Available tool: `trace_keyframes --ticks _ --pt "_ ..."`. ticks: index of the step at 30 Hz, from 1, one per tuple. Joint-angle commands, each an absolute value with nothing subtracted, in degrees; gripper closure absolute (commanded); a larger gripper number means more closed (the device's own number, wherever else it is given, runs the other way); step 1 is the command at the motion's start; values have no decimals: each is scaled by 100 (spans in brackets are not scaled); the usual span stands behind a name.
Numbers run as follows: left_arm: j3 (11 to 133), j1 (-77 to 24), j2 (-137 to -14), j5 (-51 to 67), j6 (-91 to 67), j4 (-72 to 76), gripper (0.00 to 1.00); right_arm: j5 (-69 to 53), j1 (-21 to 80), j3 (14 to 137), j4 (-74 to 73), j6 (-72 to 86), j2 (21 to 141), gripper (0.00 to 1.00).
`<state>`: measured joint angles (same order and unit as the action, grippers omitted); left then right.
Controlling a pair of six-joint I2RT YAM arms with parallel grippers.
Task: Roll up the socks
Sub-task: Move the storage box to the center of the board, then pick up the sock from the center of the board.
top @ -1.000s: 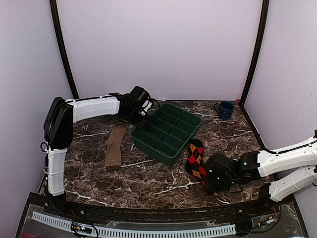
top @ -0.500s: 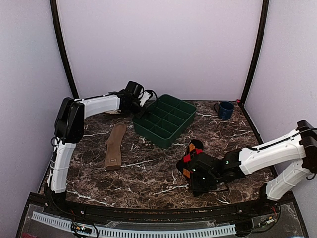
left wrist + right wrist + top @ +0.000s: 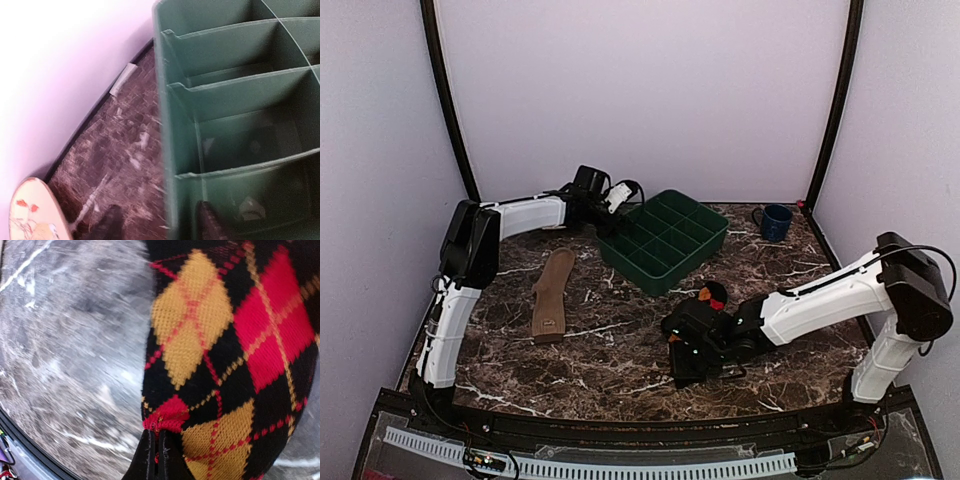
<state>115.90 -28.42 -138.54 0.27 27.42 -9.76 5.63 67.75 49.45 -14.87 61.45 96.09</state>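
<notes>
The plain tan-brown sock (image 3: 552,293) lies flat and stretched out on the marble table (image 3: 620,360), left of centre, with no gripper on it. The black argyle sock (image 3: 225,340) is pinched by its red-stitched edge in my right gripper (image 3: 159,452), which is shut on it. From above, only a small bunched piece of the argyle sock (image 3: 711,295) shows behind the right gripper (image 3: 682,352), low over the table centre. My left gripper (image 3: 160,227) is open at the back, its fingers straddling the wall of the green tray (image 3: 167,150).
A green divided tray (image 3: 665,240) sits at the back centre, with a blue mug (image 3: 776,222) at the back right. A beige plate with a leaf drawing (image 3: 27,215) lies near the back wall, behind the left gripper.
My right gripper dragged the argyle sock leftward, bunching it up. The left gripper pulled the green tray toward the back, then opened its jaws off the wall.
</notes>
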Motion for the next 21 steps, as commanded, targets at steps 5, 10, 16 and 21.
trace_keyframes --ticks 5,10,16,21 --pt "11548 -2581 -13593 -508 2582 -937 17 156 6681 5636 -1069 5802 10411 100" --pt "11459 -2599 -12886 -684 1748 -1364 2 -16 6659 6048 -1044 5749 10677 99" --pt "10522 -2874 -11586 -850 1155 -1460 1 -169 6692 6504 -1068 5675 10779 76" --pt "9677 -3328 -10612 -1129 826 -1792 1 88 6781 7102 -1515 5355 10603 54"
